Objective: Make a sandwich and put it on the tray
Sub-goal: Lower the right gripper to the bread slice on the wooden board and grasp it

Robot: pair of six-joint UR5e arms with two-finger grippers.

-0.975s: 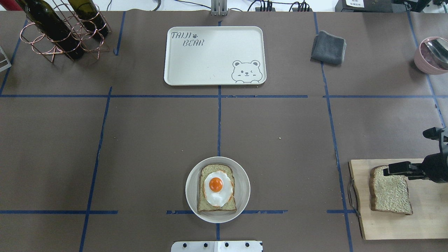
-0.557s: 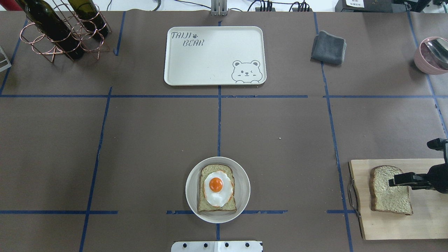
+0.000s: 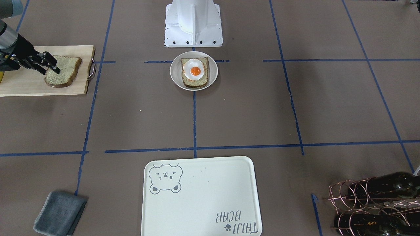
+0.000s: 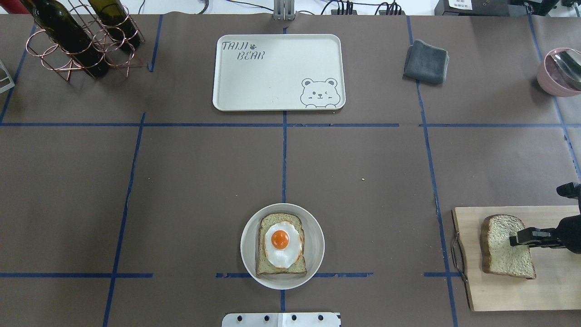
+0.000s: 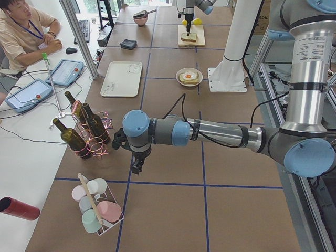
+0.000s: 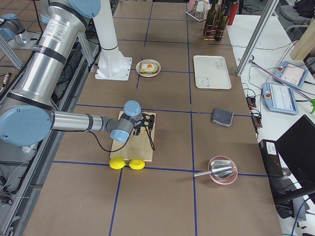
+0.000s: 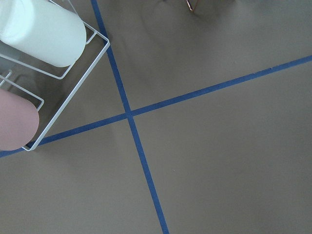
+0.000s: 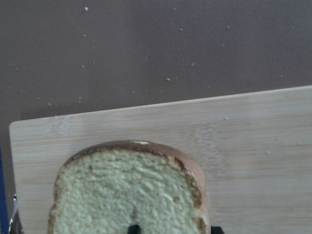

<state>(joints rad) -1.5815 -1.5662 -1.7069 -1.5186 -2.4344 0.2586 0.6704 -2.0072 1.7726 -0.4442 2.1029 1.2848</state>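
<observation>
Robotics laboratory. Table [image 4: 199, 172] covered in brown paper, divided into cells by blue tape grid [image 4: 284, 159]. White arm pedestal [image 3: 193, 23] at 12 o'clock in front-facing view. Industrial left arm [image 5: 210, 134] and right arm [image 6: 74, 120]. Side bench at 10 o'clock in left view: seated person [image 5: 23, 31], teach pendants [image 5: 65, 72], keyboard [image 5: 84, 29], aluminium frame post [image 5: 79, 37].

Bread slice [image 4: 501, 260] lies on board [image 4: 556, 284], right of plate [image 4: 248, 249].
</observation>
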